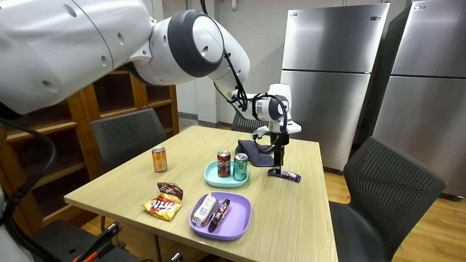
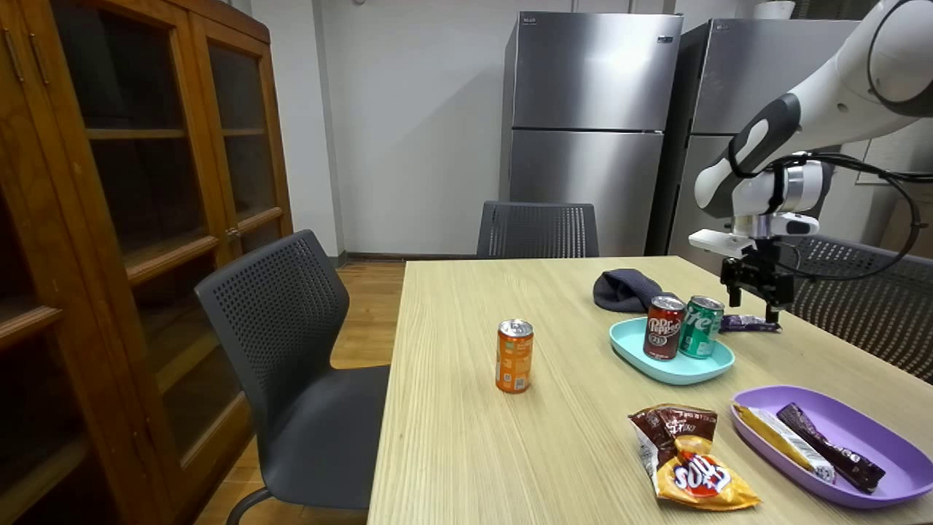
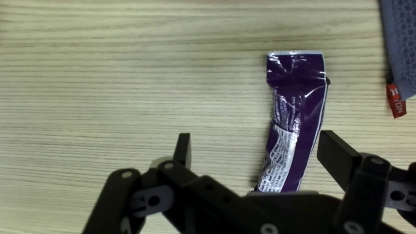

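Observation:
My gripper (image 3: 255,139) is open with nothing held, pointing down over the table. It shows in both exterior views (image 1: 278,168) (image 2: 754,310). A purple wrapped bar (image 3: 296,104) lies flat on the table between and ahead of the fingers, closer to the right finger in the wrist view. Its near end is hidden behind the gripper body. The bar also shows in both exterior views (image 1: 285,175) (image 2: 747,324). A dark grey-blue cloth (image 1: 255,153) lies close by; its edge with a red tag shows in the wrist view (image 3: 401,48).
A teal tray (image 1: 210,178) holds a Dr Pepper can (image 1: 224,164) and a green can (image 1: 240,167). A purple tray (image 1: 240,222) holds a white bar (image 1: 204,211) and a dark bar (image 1: 219,215). An orange can (image 2: 514,357) and a chip bag (image 2: 689,459) are on the table. Chairs surround it.

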Controlling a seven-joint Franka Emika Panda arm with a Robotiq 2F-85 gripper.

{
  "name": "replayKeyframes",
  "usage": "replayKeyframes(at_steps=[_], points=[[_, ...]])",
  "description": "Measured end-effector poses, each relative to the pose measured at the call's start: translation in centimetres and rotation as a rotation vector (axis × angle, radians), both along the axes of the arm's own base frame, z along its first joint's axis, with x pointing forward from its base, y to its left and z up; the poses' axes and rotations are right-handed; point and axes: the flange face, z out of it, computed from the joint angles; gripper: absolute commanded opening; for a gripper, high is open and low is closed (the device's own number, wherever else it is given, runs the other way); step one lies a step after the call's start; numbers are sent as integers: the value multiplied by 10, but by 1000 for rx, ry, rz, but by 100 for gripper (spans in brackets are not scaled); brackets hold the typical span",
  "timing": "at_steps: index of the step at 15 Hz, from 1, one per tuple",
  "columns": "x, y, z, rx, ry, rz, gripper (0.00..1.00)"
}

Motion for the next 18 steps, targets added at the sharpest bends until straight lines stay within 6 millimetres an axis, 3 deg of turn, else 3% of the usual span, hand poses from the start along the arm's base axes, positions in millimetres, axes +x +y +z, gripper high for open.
replayKeyframes(at_steps=[7,18], points=[[-4,0,-17,1,19,1,100],[-3,1,-20,-1,18,3,100]])
